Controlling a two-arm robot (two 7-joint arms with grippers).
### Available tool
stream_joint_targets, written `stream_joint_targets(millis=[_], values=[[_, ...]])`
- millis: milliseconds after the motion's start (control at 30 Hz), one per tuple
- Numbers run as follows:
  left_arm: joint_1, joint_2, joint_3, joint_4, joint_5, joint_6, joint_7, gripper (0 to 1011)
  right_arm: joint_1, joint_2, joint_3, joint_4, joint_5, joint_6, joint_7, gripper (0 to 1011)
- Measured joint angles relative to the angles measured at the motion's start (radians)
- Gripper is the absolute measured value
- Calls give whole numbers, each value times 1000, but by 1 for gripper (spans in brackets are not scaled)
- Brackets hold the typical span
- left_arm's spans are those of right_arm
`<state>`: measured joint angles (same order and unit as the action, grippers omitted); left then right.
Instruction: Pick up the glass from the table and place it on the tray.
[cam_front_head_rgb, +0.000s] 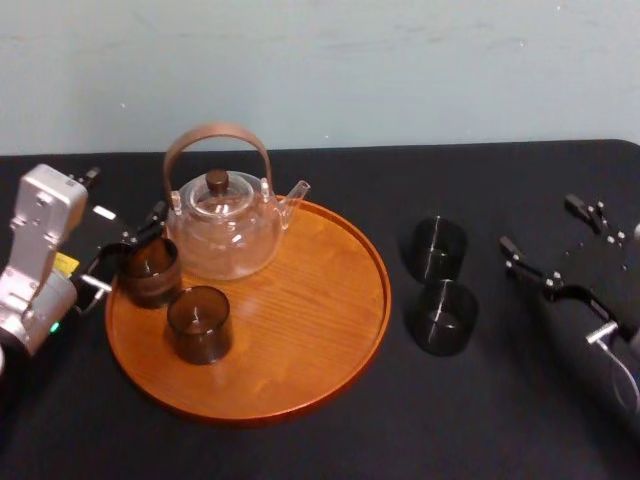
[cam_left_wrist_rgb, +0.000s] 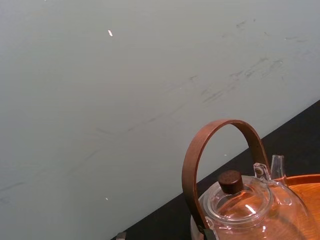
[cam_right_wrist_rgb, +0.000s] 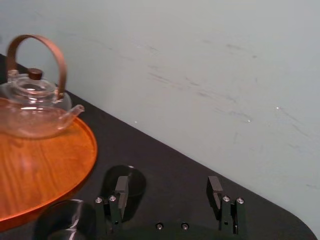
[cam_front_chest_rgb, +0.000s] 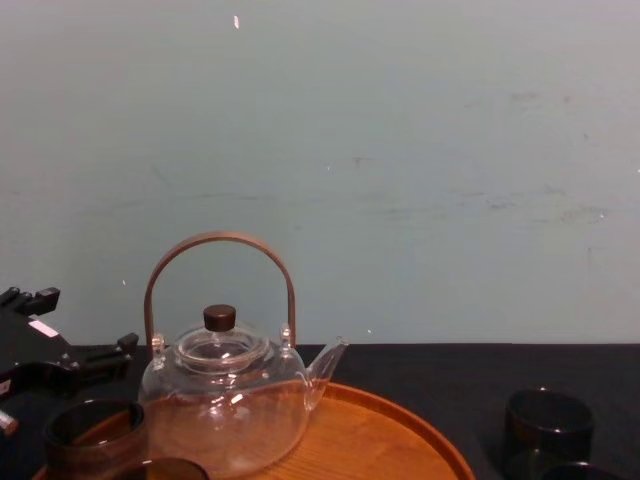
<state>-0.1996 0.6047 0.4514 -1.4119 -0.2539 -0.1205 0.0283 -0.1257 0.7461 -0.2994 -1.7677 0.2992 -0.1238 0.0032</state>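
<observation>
Grippers flanking large round orange-brown wooden tray (cam_front_head_rgb: 320, 300).
Head view: left gripper (cam_front_head_rgb: 129, 248) spread wide, empty, beside small smoky-brown cylindrical glass (cam_front_head_rgb: 150, 272) inside the tray's left rim; right wrist view: right gripper (cam_right_wrist_rgb: 170, 192) agape, empty, beyond its right rim.

Tray (cam_front_head_rgb: 300, 330) lies left of centre on the table (cam_front_head_rgb: 300, 450). On it stand the teapot (cam_front_head_rgb: 222, 225), far left; the glass (cam_front_head_rgb: 150, 270), at the left rim; and a second glass (cam_front_head_rgb: 199, 323), just nearer. Left gripper (cam_front_head_rgb: 132, 248) is at the glass. Two more glasses (cam_front_head_rgb: 438, 247) stand right of the tray, one behind the other, with the right gripper (cam_front_head_rgb: 540, 223) right of them.
</observation>
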Motion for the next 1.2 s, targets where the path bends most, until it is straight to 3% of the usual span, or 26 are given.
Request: stream_joint_targets(millis=[200, 567, 900, 1200], values=[[0, 0, 0, 0, 0, 0, 0, 1001, -72, 18, 21, -61, -8, 8, 0, 1002], [0, 0, 0, 0, 0, 0, 0, 1001, -169, 22, 22, -117, -17, 14, 39, 1002], [0, 0, 0, 0, 0, 0, 0, 1001, -208, 7, 3, -128, -18, 15, 90, 1002], [0, 0, 0, 0, 0, 0, 0, 1002, -209, -26, 13, -107, 28, 45, 133, 1002]])
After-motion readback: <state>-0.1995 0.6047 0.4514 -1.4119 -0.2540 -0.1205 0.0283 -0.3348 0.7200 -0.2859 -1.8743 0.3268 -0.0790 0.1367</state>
